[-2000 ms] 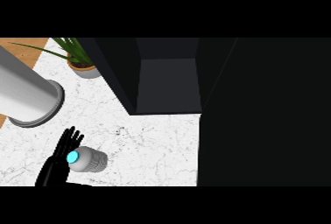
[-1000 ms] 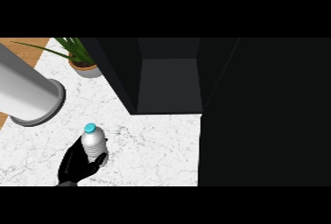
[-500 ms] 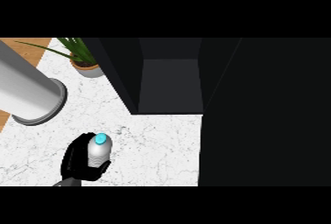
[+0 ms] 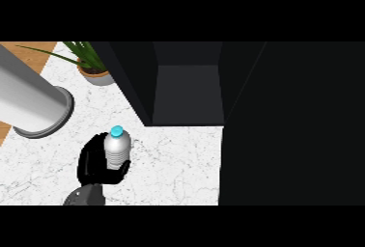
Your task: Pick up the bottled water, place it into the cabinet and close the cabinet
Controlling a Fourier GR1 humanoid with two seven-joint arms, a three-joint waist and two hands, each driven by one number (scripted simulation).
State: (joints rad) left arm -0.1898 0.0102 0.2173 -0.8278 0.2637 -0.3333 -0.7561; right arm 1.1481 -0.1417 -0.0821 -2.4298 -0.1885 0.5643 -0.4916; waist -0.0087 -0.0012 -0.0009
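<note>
The bottled water [image 4: 117, 147] is a clear ribbed bottle with a blue cap, held above the white marble counter [image 4: 171, 164] at the lower left. My left hand [image 4: 94, 166] is curled round its lower body, cap pointing away from me. The dark cabinet [image 4: 187, 87] stands open just up and right of the bottle, its grey interior showing. Its door [image 4: 292, 125] fills the right side of the view. My right hand does not show.
A tall grey cylinder [image 4: 32, 103] rises at the left, close to the bottle. A potted plant [image 4: 91, 67] stands at the back left beside the cabinet's wall.
The left hand closed round the bottle, which had stood on the counter, tipped it and lifted it. Over the last half second it moved slightly up and toward the cabinet.
</note>
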